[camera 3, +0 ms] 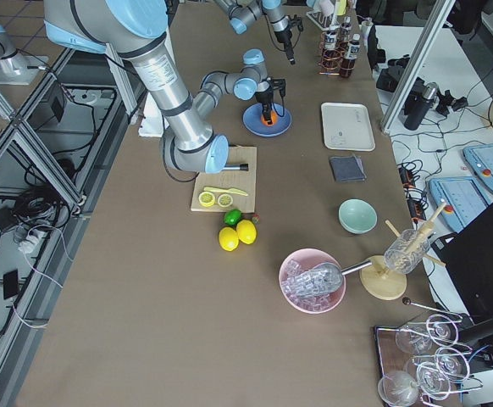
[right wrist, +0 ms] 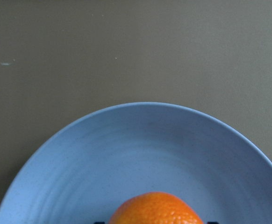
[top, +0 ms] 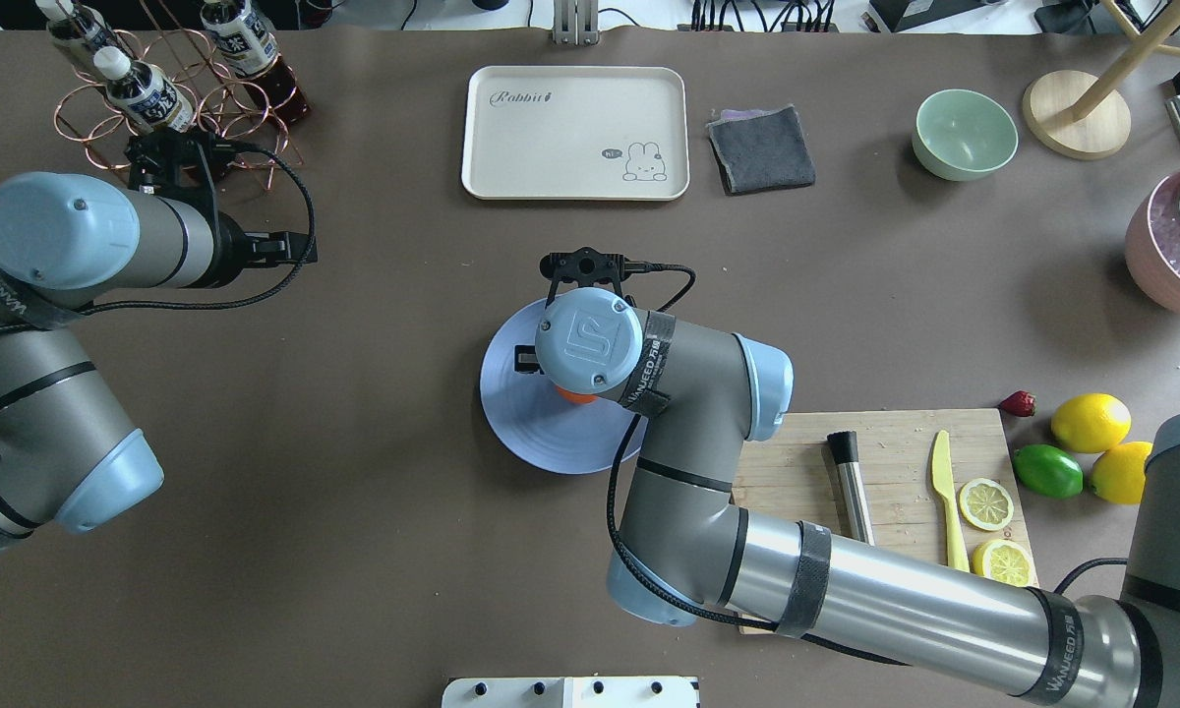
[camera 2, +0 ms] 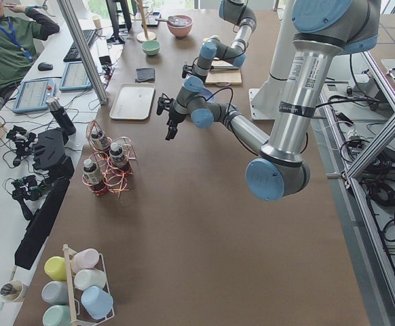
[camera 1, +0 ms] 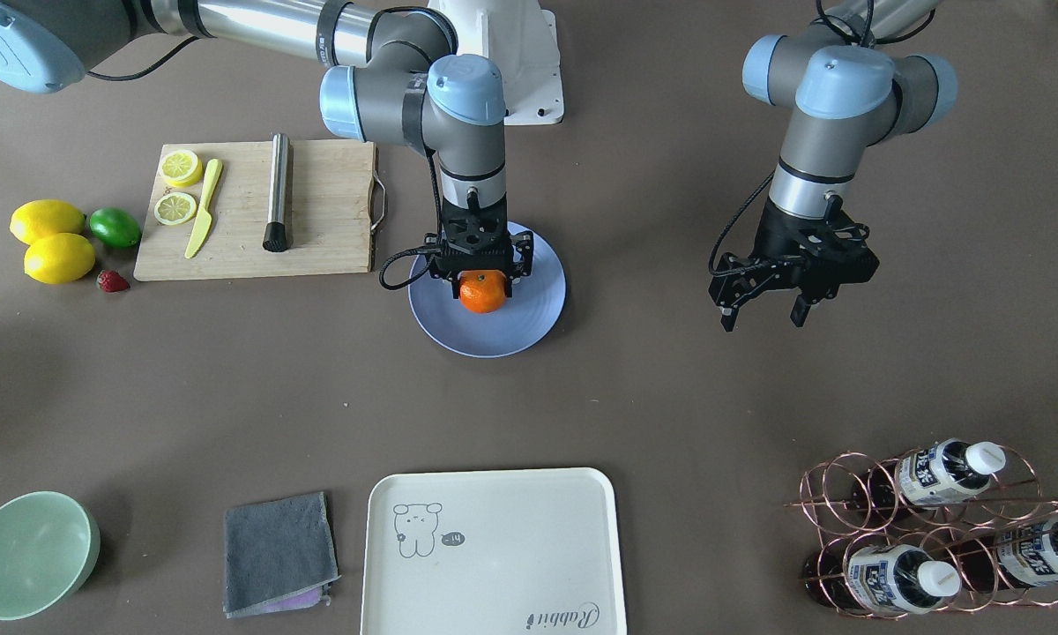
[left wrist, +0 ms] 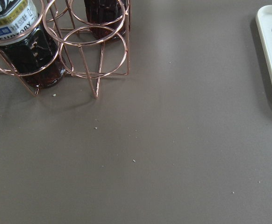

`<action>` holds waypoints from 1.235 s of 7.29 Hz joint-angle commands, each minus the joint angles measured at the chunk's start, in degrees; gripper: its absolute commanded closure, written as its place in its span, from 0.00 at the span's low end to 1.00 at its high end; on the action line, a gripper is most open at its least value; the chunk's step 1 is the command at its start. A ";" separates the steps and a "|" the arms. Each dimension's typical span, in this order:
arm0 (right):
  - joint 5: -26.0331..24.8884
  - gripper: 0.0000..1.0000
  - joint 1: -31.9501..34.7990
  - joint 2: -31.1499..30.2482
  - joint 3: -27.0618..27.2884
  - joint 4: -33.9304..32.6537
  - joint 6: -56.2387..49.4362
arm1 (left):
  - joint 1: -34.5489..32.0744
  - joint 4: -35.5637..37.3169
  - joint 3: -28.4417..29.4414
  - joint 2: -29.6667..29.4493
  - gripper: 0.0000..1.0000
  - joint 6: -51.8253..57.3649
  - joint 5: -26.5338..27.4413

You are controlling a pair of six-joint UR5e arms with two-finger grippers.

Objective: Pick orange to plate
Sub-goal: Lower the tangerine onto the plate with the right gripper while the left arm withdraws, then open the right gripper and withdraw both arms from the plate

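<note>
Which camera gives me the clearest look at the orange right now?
Exterior front-facing: the orange shows nearly whole over the plate. Right wrist view crops it to its top; overhead shows a sliver under the right arm; exterior right shows it tiny.

Right pincer (camera 1: 482,280) releasing the orange (camera 1: 482,295) over the plate (camera 1: 533,316), left pincer (camera 1: 761,322) spread, well apart

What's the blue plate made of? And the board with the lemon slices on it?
The plate looks like plastic or ceramic, hard to tell: smooth matte blue, faint rings. The board looks like pale wood, maybe bamboo: straight grain strips.
</note>
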 commanded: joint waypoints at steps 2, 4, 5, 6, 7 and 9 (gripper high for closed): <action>0.28 0.00 0.77 2.68 0.74 -0.43 0.80 | -0.01 -0.05 0.53 -0.58 0.02 -0.09 0.03; 7.11 0.00 5.59 2.87 9.48 -8.03 -0.07 | -0.54 -0.05 0.26 -1.37 0.02 0.08 -0.41; 11.14 0.00 9.01 2.69 13.28 -12.61 -2.69 | -0.80 -0.31 -0.08 -1.90 0.02 0.43 -0.33; 15.36 0.00 13.13 2.26 15.40 -16.05 -5.24 | -1.50 -0.57 -0.09 -1.99 0.02 0.52 -0.24; 18.71 0.00 17.18 0.77 16.64 -19.30 -9.27 | -3.25 -0.57 -0.61 -1.03 0.02 0.44 -0.33; 22.06 0.00 26.48 -8.59 20.06 -21.36 -26.09 | -4.93 -1.88 -0.01 0.46 0.02 0.35 0.11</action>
